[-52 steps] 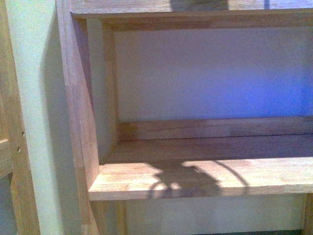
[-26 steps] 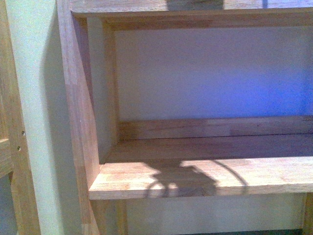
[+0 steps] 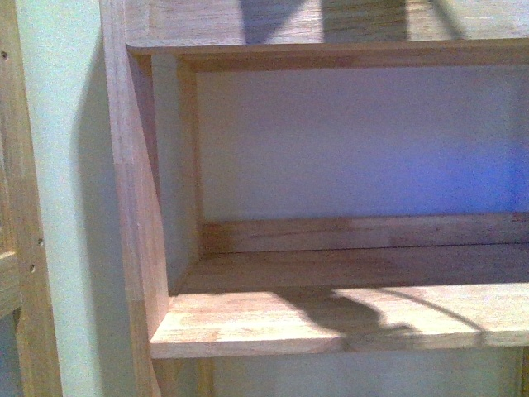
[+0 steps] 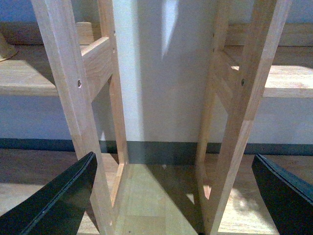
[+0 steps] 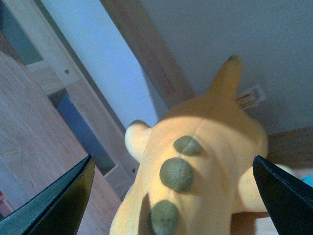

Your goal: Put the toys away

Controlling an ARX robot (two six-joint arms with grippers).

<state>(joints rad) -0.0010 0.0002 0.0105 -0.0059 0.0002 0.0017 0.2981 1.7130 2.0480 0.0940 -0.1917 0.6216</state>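
Facing the front camera is one wooden shelf unit (image 3: 140,207), its lower board (image 3: 248,327) bare except for a dark shadow lying across the lit front edge, and one upper board (image 3: 331,45) closing the compartment from above. A pale wall (image 3: 58,207) shows beside the unit's side panel. Neither arm appears in this view.

In the left wrist view, the left tool (image 4: 173,196) stands wide, its two dark fingers (image 4: 54,203) far apart at the frame's lower corners with nothing between them. Beyond it are two ladder-like wooden frames (image 4: 73,98), one on each side of a gap, with the wooden floor (image 4: 156,196) and a dark skirting strip (image 4: 161,152) between them.

In the right wrist view, the right tool (image 5: 171,205) shows two dark fingers (image 5: 58,203) spread wide on either side of one plush toy (image 5: 210,161). The toy is orange-yellow with three olive-green round bumps in a row down its middle, one pointed tip rising behind, and a small tag (image 5: 250,96) near that tip. Whether the fingers press the toy's sides I cannot tell; it fills the space between them. Behind the toy run a wooden board and a grey wall.
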